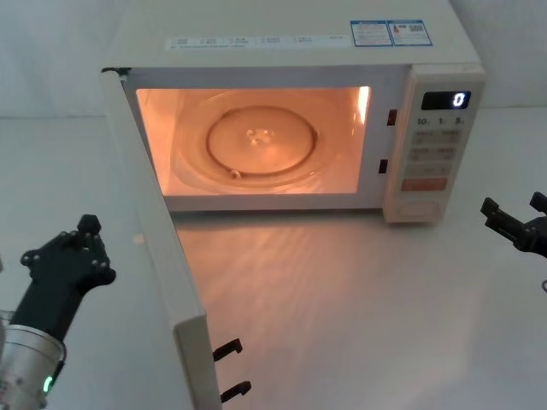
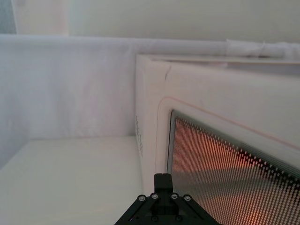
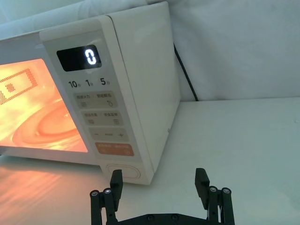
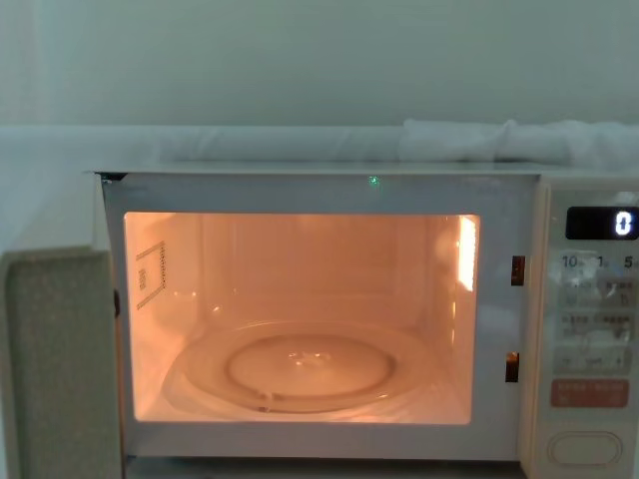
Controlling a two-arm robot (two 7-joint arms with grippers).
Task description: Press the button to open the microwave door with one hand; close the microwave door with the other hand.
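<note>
White tabletop and pale backdrop; the microwave sits at the far side, cavity lit orange, glass turntable bare.

Head view: microwave door swung fully out toward the robot, hinged on the left, latch hooks at its free edge. Left gripper hangs just outside the door's outer face, near but apart from it. Right gripper sits at the right edge, well clear of the control panel. Button lowest on the panel, untouched now.

Left wrist view: left gripper points at the door's outer face, near the hinge-side corner of the mesh window. One fingertip shows; cannot tell whether its fingers are spread or closed.

Right wrist view: right gripper with fingers spread apart and empty, aimed toward the button below the orange key; display reads 0.

Chest view: door edge-on at lower left, cavity open, button at lower right.

Judgement: opening is done; closing falls to the left arm. Contact should land farther from the hinge, toward the free edge, for leverage. Push in an arc following the swing, until the hooks seat.
</note>
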